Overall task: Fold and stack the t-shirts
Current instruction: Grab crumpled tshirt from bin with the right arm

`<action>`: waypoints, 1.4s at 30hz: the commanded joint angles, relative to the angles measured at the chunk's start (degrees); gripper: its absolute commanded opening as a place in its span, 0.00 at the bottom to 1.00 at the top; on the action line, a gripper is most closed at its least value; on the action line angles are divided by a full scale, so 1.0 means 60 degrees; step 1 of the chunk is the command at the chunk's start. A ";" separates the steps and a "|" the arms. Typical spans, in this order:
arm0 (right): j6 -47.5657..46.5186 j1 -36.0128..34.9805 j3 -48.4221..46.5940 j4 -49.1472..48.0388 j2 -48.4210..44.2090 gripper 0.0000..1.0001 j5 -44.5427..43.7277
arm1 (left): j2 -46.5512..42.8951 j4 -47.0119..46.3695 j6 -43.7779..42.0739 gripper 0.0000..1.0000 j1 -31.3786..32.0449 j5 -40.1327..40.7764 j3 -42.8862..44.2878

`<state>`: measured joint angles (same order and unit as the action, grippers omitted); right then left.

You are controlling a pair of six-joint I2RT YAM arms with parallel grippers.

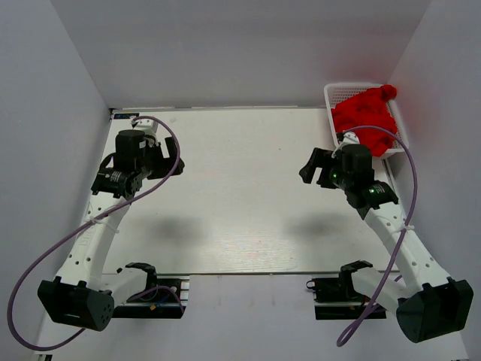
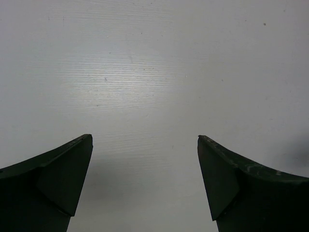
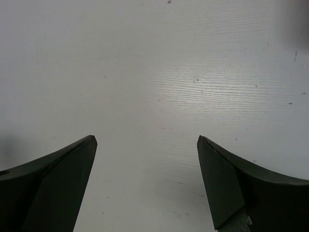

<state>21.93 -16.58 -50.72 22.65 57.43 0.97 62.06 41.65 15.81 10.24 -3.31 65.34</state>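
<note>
Bright red t-shirts (image 1: 365, 116) lie crumpled in a heap inside the white lattice basket (image 1: 337, 92) at the table's far right corner. My right gripper (image 1: 310, 165) hangs over the table just left of and a little nearer than the basket, jaws open with nothing between them. The right wrist view has only bare white table between the right gripper (image 3: 147, 140) fingers. My left gripper (image 1: 171, 156) is open over the far left of the table, far from the shirts. Only table shows between the left gripper (image 2: 145, 139) fingers in its wrist view.
White walls close in the table on the left, back and right. The white table top (image 1: 240, 195) stretches between the two arms. The arm bases and their black mounts (image 1: 154, 289) sit along the near edge.
</note>
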 commanded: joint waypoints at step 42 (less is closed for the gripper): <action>-0.1794 0.3055 -0.8554 0.1749 0.7800 0.90 -0.3464 | 0.2312 -0.0467 -0.0189 1.00 -0.0007 0.0215 0.0858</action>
<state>14.96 -0.05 -100.51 34.37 102.91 -26.17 75.96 39.97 15.27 10.24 -2.33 67.77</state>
